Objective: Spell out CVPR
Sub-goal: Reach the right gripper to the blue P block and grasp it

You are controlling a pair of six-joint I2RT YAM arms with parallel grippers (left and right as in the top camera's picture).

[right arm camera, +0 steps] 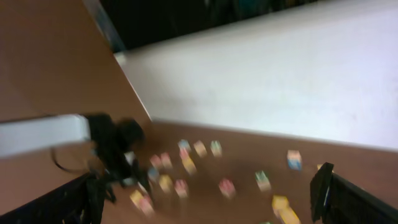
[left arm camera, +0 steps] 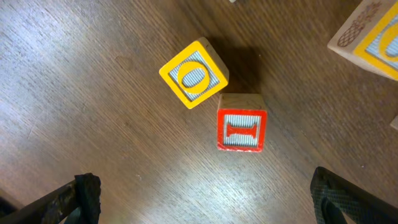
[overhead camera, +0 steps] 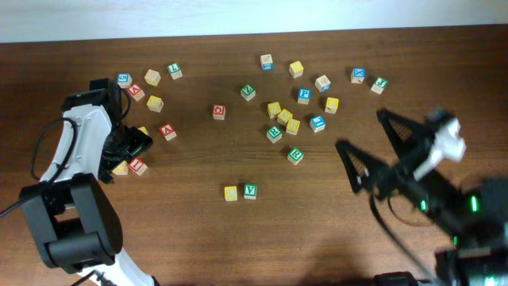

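At the left of the overhead frame, the left tool (overhead camera: 133, 148) hangs wide open over a yellow O (left arm camera: 193, 73) and a red I (left arm camera: 241, 129), neither of them wanted. Its wrist view reads both letters plainly; the two cubes meet corner to corner and both are clear of the tool.

Lower centre, C (overhead camera: 230, 193) and V (overhead camera: 250, 191) sit side by side on the table (overhead camera: 182, 238), touching or nearly so. I judge the next letter goes just right of V.

Right of them and higher, a green cube that looks like R (overhead camera: 295, 156) lies alone. P (overhead camera: 304, 95) is probably the blue cube in the cluster above it, though the letter is too small to be sure. It lies up and left of the right tool (overhead camera: 359, 129), which gapes wide and holds nothing. That arm is not clearly nearer than the left. A cube has no long axis to line up with, but neighbours crowd this one.

The right wrist view is blurred, showing scattered cubes and the left arm (right arm camera: 43, 134) across the table, with no letters readable.
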